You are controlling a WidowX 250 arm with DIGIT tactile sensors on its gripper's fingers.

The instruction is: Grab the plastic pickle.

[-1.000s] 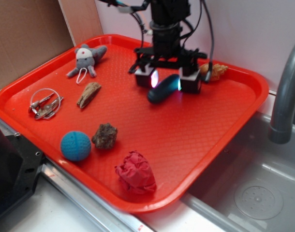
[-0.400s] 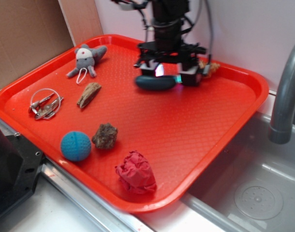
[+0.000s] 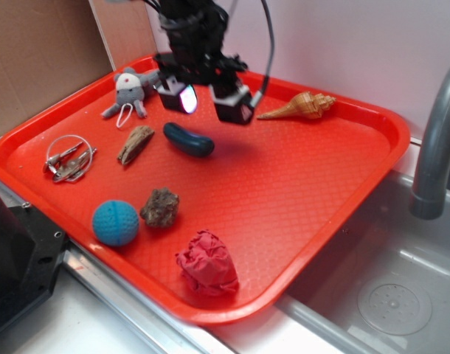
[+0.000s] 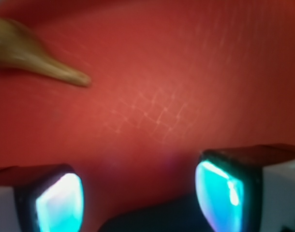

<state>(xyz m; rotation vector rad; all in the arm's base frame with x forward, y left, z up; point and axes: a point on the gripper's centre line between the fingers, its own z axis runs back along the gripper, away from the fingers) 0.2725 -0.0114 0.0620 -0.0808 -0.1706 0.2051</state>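
Crumpled paper: a red wad [image 3: 207, 263] sits nearest, by the front rim of the red plastic tray [image 3: 372, 158].
Ball and rock: a blue-teal textured ball [image 3: 115, 222] lies just beside a rough brown rock [image 3: 160, 207].
Pickle: the glossy dark green plastic pickle [image 3: 188, 139] lies flat on the tray, below and just left of my fingers, free of them.
Fingers: mine [image 3: 208, 102] hang spread apart above the tray, holding nothing.
Shell: a tan spiral seashell [image 3: 299, 106] rests farther back, to their right.
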